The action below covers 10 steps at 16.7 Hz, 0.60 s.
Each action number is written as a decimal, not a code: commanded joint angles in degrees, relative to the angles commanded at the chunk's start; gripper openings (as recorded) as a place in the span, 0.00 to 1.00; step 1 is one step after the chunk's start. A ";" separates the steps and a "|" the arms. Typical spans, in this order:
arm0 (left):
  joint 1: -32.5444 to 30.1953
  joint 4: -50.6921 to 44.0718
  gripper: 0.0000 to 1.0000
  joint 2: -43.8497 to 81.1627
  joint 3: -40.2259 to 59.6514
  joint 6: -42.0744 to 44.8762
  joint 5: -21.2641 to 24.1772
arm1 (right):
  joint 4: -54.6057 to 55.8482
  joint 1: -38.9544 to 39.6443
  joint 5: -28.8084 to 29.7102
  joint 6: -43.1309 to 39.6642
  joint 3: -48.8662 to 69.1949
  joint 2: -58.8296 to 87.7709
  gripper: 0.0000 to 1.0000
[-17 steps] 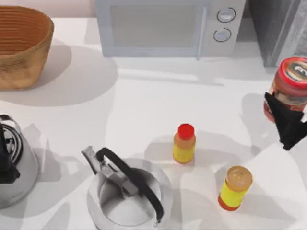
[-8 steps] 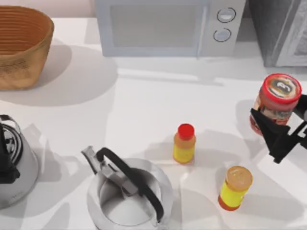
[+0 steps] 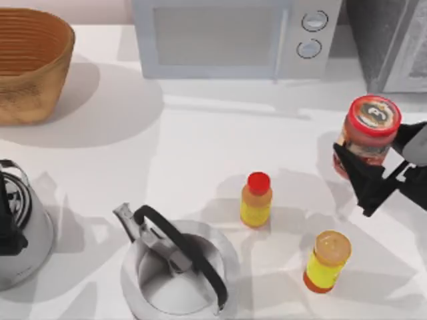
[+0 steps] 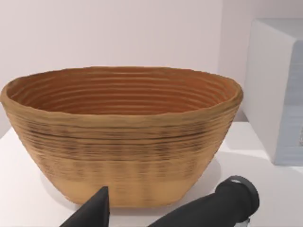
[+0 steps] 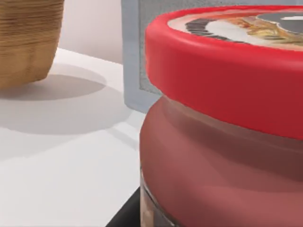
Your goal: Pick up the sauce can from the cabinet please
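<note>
The sauce can [image 3: 370,130], a short jar with reddish contents and a wide red lid, hangs above the table's right side, in front of the grey cabinet [image 3: 390,40] at the back right corner. My right gripper [image 3: 373,159] is shut on the can, one black finger [image 3: 357,180] on its left side and the other on its right. In the right wrist view the sauce can [image 5: 222,118] sits very close, lid uppermost. My left gripper [image 3: 8,230] is parked open at the table's left edge over a metal kettle.
A microwave [image 3: 227,37] stands at the back centre and a wicker basket [image 3: 30,63] at the back left. A black-handled kettle [image 3: 177,267] sits front centre. A slim red-capped yellow bottle [image 3: 256,200] and a tan-capped yellow bottle [image 3: 327,261] stand below and left of the can.
My right gripper has carried the sauce can leftward, away from the cabinet and the table's right edge. The left arm has not moved.
</note>
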 joint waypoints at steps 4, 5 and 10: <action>0.00 0.00 1.00 0.00 0.00 0.00 0.00 | -0.87 4.25 4.08 -0.12 6.05 5.33 0.00; 0.00 0.00 1.00 0.00 0.00 0.00 0.00 | -1.00 4.81 4.57 -0.10 6.81 6.00 0.00; 0.00 0.00 1.00 0.00 0.00 0.00 0.00 | -1.03 4.96 4.70 -0.09 7.01 6.18 0.08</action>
